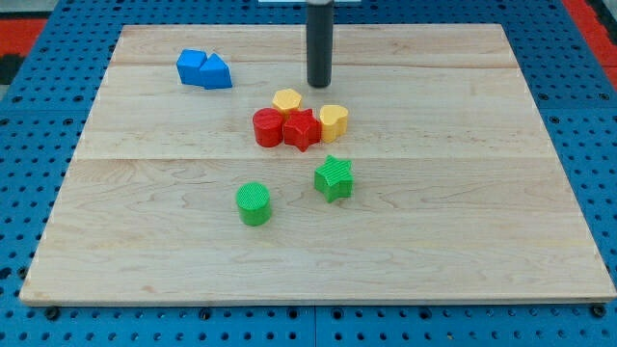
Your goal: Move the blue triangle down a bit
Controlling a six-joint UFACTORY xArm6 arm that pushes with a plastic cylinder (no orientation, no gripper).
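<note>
My tip: end of the dark rod [319,84], set on the wooden board [482,222] near the view's top, very slightly toward the view's right of centre. Upright. It has no jaws, holds nothing and touches no block.
Nearest to tip: yellow block [287,100], six-sided by the look of it, just below the tip and slightly to the view's left. Close, but a gap shows.
Cluster below tip: four blocks packed together. Yellow block at top; red cylinder [267,127] below it on the view's left; red star-like block [302,129] in the middle, touching the cylinder; second yellow block [334,120] on the view's right, against the red star-like block. Shape of the second yellow one is a heart.
Blue triangle (task block): [216,72], well to the view's left of the tip, at nearly the same height on the board. Near the board's top-left area.
Beside the triangle: another blue block [193,66], shape hard to make out, pressed against the triangle's left side as seen. The two read as one blue clump.
Between tip and triangle: bare wood only.
Below the triangle: bare wood; red cylinder sits down and to the view's right of it, apart.
Farther from tip: green star-like block [335,177], below the cluster, almost straight down from the tip. Green cylinder [254,203], lower again and to the view's left; stands alone.
Containers: none on the board; all blocks sit directly on the wood.
Surround: blue perforated surface [29,193] around the board.
</note>
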